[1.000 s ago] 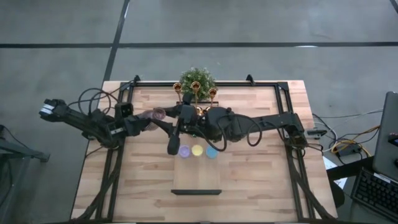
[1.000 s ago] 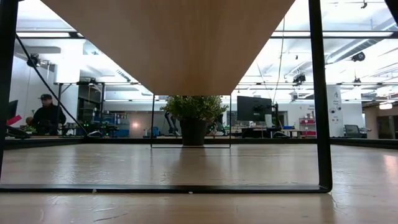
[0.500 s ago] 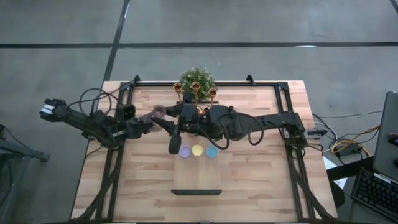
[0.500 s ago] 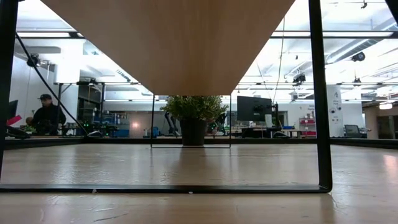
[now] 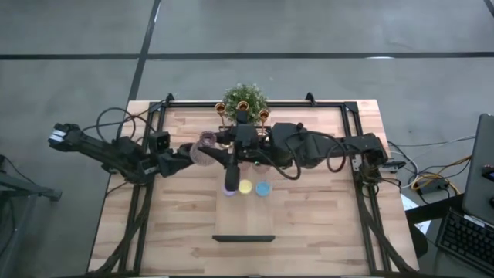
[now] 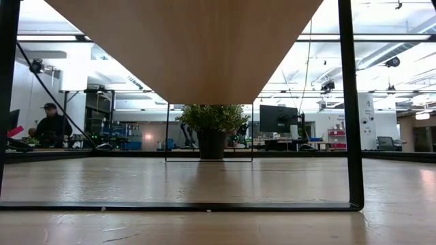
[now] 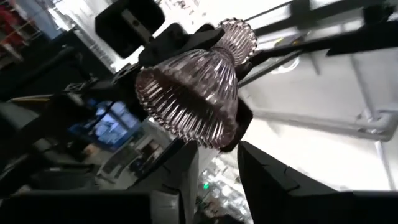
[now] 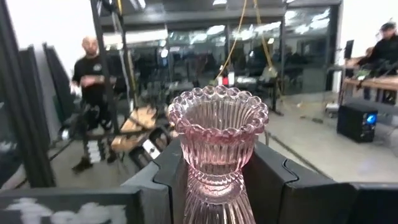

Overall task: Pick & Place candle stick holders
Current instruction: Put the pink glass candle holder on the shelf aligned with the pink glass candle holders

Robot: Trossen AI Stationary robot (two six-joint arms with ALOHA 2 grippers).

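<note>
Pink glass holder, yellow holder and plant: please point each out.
pink glass holder [image 8: 217,140]: right wrist view, on its ribbed cup.
yellow holder [image 5: 245,187]: high view, on its round top.
plant [image 5: 244,96]: high view, on the foliage.

You have one pink candle stick holder [image 8: 217,140] of ribbed translucent glass, glossy, with a beaded rim. Three gold holders [image 5: 242,108] show polished, shiny metal. Your table [image 5: 309,208] is pale matt wood planking with a black metal frame [image 5: 351,116]; the gripper fingers [image 8: 283,186] are matt black plastic.
</note>
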